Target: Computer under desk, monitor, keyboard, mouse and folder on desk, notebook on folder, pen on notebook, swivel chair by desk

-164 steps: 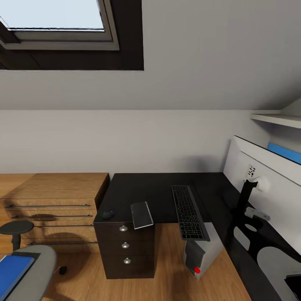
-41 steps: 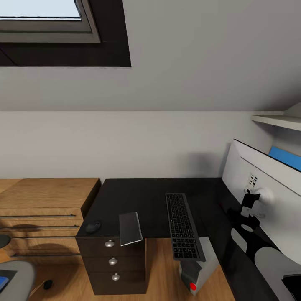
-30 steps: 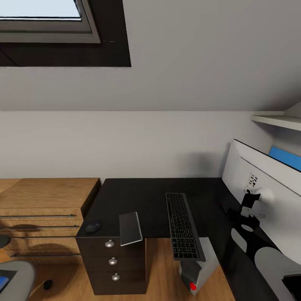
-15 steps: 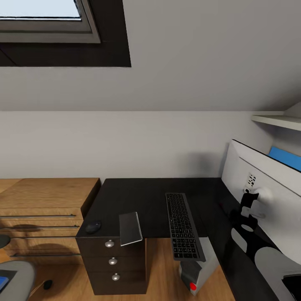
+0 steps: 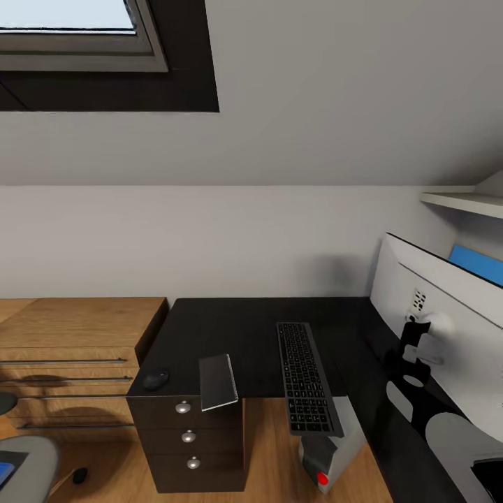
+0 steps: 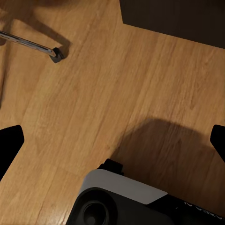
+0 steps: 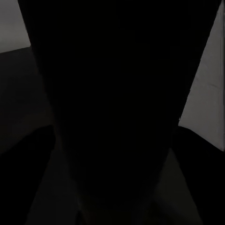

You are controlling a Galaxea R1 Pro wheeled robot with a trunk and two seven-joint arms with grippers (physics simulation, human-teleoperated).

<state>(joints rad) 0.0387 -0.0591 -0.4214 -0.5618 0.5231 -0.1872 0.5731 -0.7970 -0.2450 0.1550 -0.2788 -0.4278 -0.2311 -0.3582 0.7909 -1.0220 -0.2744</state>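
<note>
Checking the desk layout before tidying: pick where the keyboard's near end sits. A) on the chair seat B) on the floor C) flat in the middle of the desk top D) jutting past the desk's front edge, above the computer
D: the keyboard overhangs the desk edge, with the computer below.

Grey sloped wall (image 5: pixel 314 105), skylight (image 5: pixel 70 28), light wood floor (image 6: pixel 117 93), low wooden drawers (image 5: pixel 70 349).

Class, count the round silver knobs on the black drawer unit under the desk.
3: a top knob, a middle knob and a bottom knob, stacked down the front of the drawer unit.
</note>
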